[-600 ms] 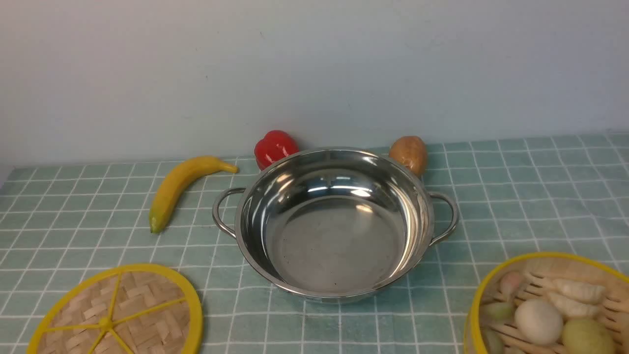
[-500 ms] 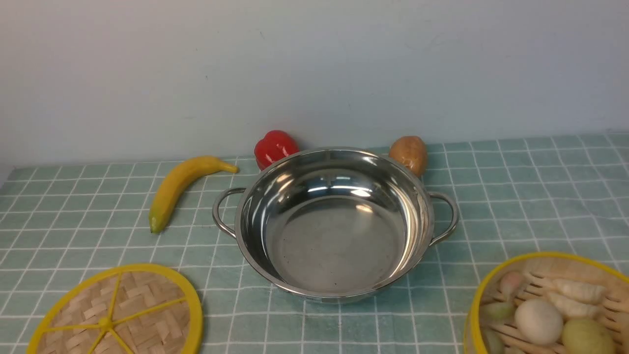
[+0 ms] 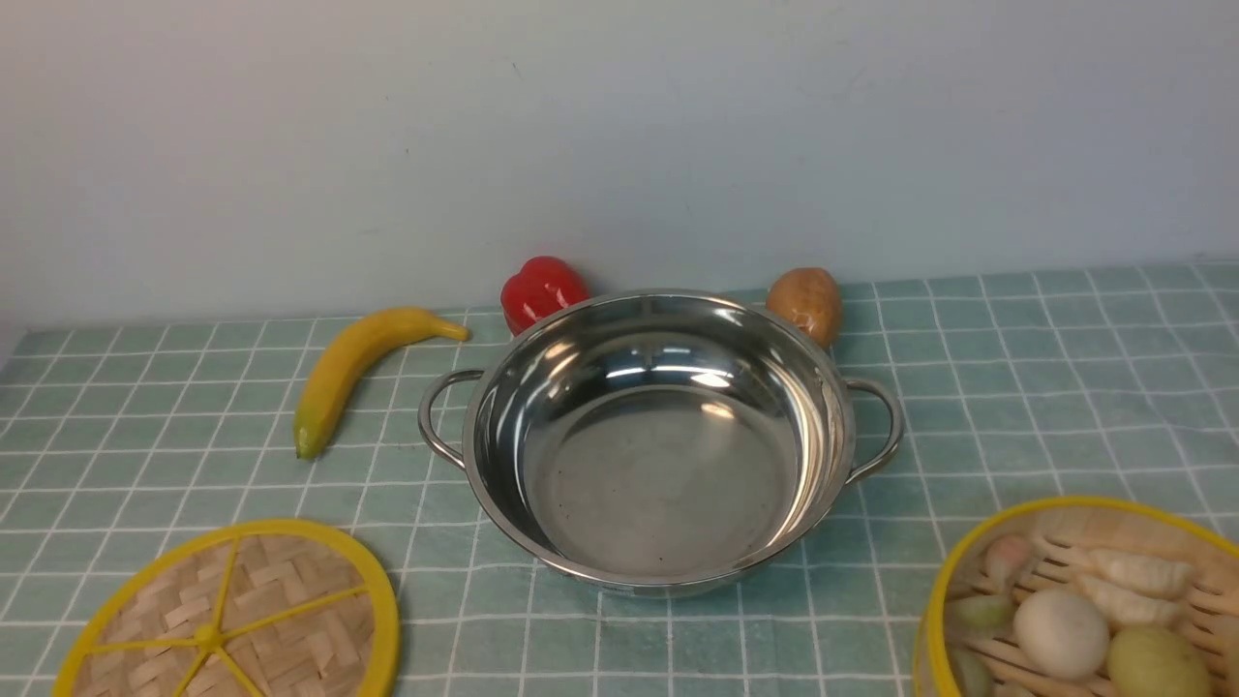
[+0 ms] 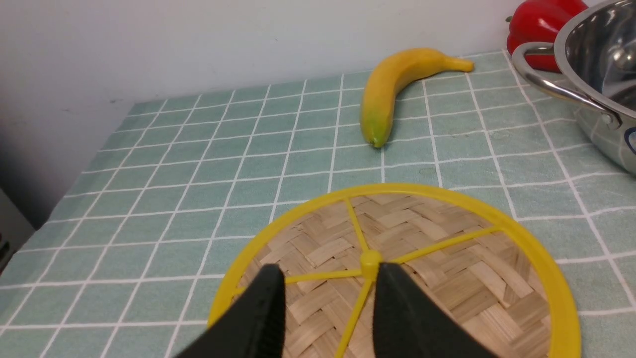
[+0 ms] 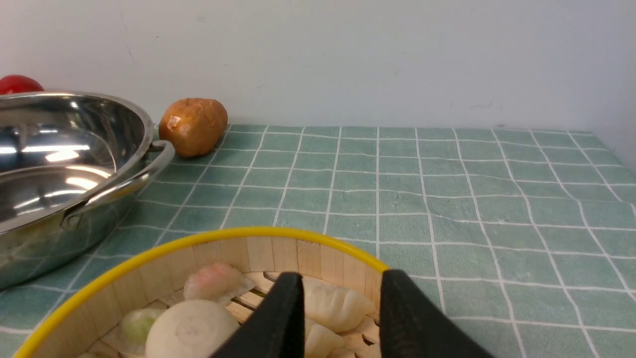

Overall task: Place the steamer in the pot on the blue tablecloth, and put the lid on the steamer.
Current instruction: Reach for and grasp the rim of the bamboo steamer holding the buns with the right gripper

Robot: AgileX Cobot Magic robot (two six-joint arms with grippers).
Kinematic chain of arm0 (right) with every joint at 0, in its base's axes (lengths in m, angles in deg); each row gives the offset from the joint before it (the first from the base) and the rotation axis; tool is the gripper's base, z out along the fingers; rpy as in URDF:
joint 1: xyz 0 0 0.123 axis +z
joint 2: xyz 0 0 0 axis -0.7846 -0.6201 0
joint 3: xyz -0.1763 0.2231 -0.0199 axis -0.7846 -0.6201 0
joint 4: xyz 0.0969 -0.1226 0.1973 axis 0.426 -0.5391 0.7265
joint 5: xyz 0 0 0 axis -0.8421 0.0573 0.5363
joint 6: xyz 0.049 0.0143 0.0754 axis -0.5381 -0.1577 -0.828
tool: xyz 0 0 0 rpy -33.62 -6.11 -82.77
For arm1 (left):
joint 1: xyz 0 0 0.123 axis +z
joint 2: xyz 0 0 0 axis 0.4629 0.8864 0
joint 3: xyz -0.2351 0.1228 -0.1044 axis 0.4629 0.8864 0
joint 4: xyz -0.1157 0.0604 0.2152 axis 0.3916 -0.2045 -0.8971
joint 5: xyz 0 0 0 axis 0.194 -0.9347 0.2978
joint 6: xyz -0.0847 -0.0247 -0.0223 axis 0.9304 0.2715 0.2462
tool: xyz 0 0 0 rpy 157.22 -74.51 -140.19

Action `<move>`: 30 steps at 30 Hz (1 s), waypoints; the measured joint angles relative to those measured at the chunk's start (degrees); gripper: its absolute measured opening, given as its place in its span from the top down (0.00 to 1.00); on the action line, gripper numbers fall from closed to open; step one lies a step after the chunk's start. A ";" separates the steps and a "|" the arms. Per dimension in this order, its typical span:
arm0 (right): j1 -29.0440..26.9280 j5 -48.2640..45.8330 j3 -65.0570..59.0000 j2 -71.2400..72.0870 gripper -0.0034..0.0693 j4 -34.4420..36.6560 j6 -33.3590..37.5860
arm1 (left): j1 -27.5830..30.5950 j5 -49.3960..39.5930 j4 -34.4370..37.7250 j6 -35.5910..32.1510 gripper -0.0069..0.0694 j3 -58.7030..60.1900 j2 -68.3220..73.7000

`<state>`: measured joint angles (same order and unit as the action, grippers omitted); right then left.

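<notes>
The shiny steel pot (image 3: 658, 436) stands empty mid-table on the blue tablecloth (image 3: 1045, 387). The steamer (image 3: 1084, 600), a yellow-rimmed bamboo basket with dumplings and buns inside, sits at the front right and also shows in the right wrist view (image 5: 208, 278). The flat woven lid (image 3: 232, 615) lies at the front left and also shows in the left wrist view (image 4: 397, 278). My left gripper (image 4: 328, 276) hangs open on the near side of the lid's centre hub. My right gripper (image 5: 340, 281) hangs open well short of the steamer's far rim, on the near side. Neither gripper shows in the front view.
A banana (image 3: 353, 368) lies left of the pot. A red pepper (image 3: 542, 290) and a brown potato (image 3: 805, 302) sit behind the pot by the wall. The pot's loop handles (image 3: 440, 416) stick out to each side.
</notes>
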<state>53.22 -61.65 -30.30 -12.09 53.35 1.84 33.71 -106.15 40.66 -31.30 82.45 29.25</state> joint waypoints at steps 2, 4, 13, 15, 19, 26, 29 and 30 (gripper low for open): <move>0.00 0.00 0.00 0.00 0.62 0.00 0.00 | 0.00 0.00 0.00 0.00 0.59 0.00 0.00; 0.00 0.00 0.00 0.00 0.62 0.00 0.00 | 0.00 0.00 0.00 0.00 0.59 0.00 0.00; 0.00 0.00 0.00 0.00 0.62 0.00 0.00 | 0.00 0.00 0.00 0.00 0.59 0.00 0.00; 0.00 0.00 0.00 0.00 0.62 0.00 0.00 | 0.00 0.00 0.00 0.00 0.59 0.00 0.00; 0.00 0.00 0.00 0.00 0.62 0.00 0.00 | 0.00 0.00 0.00 0.00 0.59 0.00 0.00; 0.00 0.00 0.00 0.00 0.62 0.00 0.00 | 0.00 0.00 0.00 0.00 0.59 0.00 0.00; 0.00 0.30 0.00 0.00 0.62 -0.27 0.00 | 0.00 0.00 0.00 0.00 0.59 0.00 0.00; 0.00 0.94 0.00 0.00 0.62 -0.26 0.00 | 0.00 0.00 0.00 0.00 0.59 0.00 0.00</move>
<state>53.22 -60.70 -30.30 -12.09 53.09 1.84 33.71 -106.15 40.66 -31.30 82.45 29.25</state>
